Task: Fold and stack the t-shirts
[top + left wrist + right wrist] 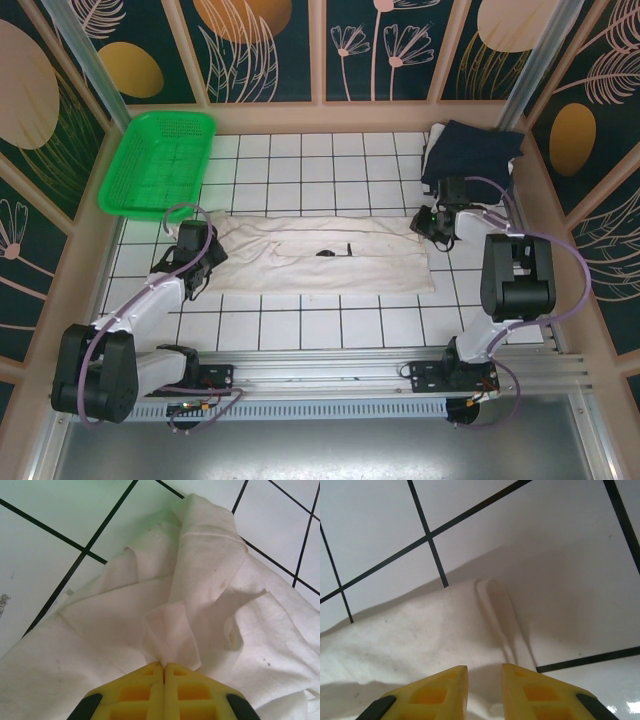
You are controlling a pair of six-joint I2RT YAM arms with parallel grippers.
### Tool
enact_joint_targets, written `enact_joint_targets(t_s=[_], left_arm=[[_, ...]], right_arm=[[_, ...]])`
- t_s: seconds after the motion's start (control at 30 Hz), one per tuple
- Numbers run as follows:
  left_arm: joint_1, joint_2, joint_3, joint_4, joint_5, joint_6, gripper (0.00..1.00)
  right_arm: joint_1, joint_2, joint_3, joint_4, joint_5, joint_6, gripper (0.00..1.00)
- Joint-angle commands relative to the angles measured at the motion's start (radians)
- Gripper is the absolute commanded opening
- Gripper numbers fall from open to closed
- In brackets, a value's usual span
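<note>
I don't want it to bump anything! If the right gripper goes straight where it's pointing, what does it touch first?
Most likely the cream t-shirt: its folded edge lies just ahead of the right gripper, jaws parted. Past it lies the white tiled table.

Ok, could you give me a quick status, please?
Left claw shut on cream shirt. Right claw open at its right edge. Navy shirt bunched far right.
</note>
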Motion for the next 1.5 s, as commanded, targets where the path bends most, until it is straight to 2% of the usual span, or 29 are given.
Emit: enact_joint_targets(t_s=[0.0,0.2,0.37,0.47,0.8,0.97,1.13,1.33,1.47], left_arm=[[0.006,0.019,-0.007,0.014,-0.008,-0.003,0.00],[0.005,0.035,0.001,0.014,-0.012,0.005,0.00],[0.006,0.036,0.003,0.008,-0.016,0.006,0.00],[0.006,0.034,0.016,0.007,-0.019,0.010,0.00],[0.006,0.072,0.257,-0.039,-0.028,0.066,0.00],[0.005,0.159,0.405,-0.029,-0.033,0.101,0.00],[0.005,0.265,0.572,-0.053,-0.042,0.146,0.00],[0.006,0.287,0.627,-0.085,-0.053,0.173,0.00],[0.005,0.221,0.533,-0.054,-0.025,0.171,0.00]], right_arm=[[0.017,0.029,0.027,-0.002,0.031,-0.009,0.25],[0.058,0.034,0.021,-0.021,0.060,-0.009,0.24],[0.065,0.024,0.011,-0.036,0.105,-0.003,0.12],[0.064,0.012,0.022,-0.055,0.133,-0.012,0.00],[0.021,0.007,0.208,-0.140,0.151,-0.063,0.00],[-0.022,0.032,0.283,-0.137,0.088,-0.067,0.00],[-0.038,0.123,0.376,-0.160,0.046,-0.075,0.00],[-0.036,0.173,0.386,-0.143,-0.019,-0.070,0.00],[-0.031,0.182,0.366,-0.142,-0.021,-0.070,0.00]])
